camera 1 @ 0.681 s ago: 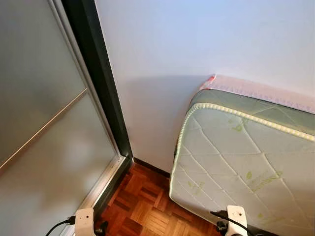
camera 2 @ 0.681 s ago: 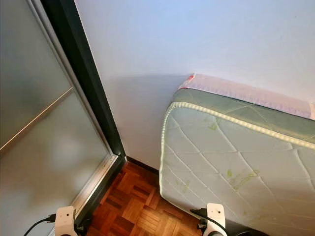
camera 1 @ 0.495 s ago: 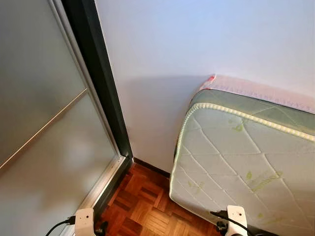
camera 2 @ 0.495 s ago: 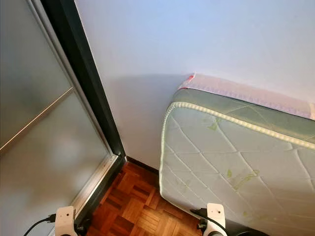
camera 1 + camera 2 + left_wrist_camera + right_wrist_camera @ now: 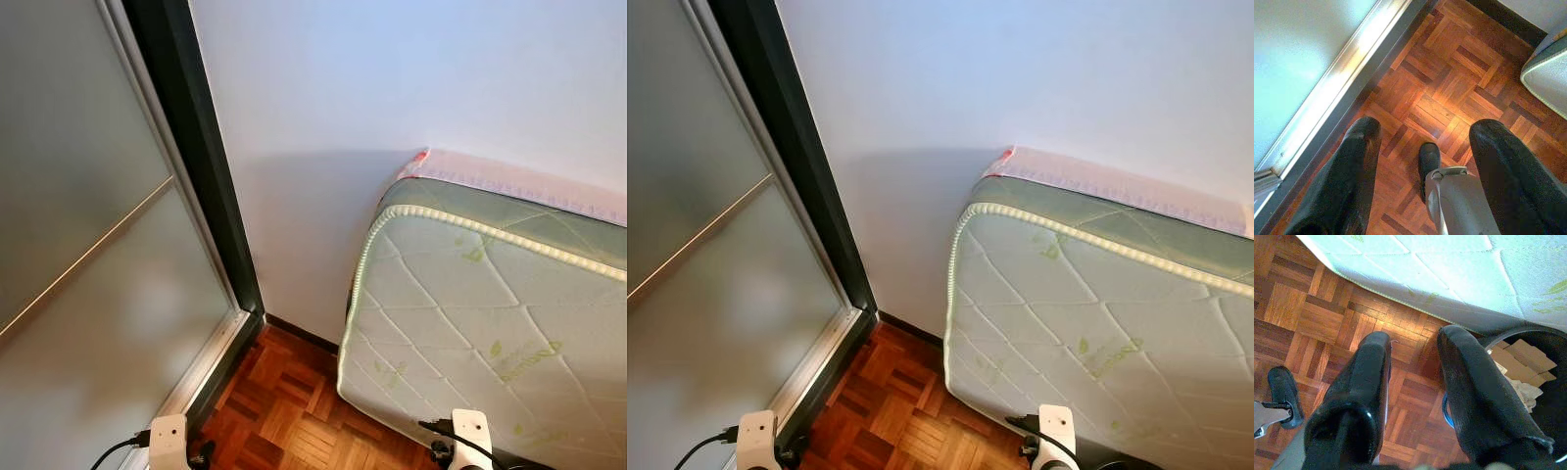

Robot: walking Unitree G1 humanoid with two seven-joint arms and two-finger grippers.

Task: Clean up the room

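While both arms hang idle over the wooden parquet floor (image 5: 1449,93), nothing is held — the left hand (image 5: 1422,147) is spread apart and so is the right hand (image 5: 1415,367). Just beside the right hand sits a round black bin of crumpled brown paper (image 5: 1528,377), tucked against the white quilted mattress (image 5: 480,323), whose long axis runs away rightward; the right arm is nearer.

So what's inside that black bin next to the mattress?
Inside the black bin you can see flattened brown cardboard pieces and some crumpled paper. Whatever lies deeper is hidden by the right gripper's fingers and the bin's wall.
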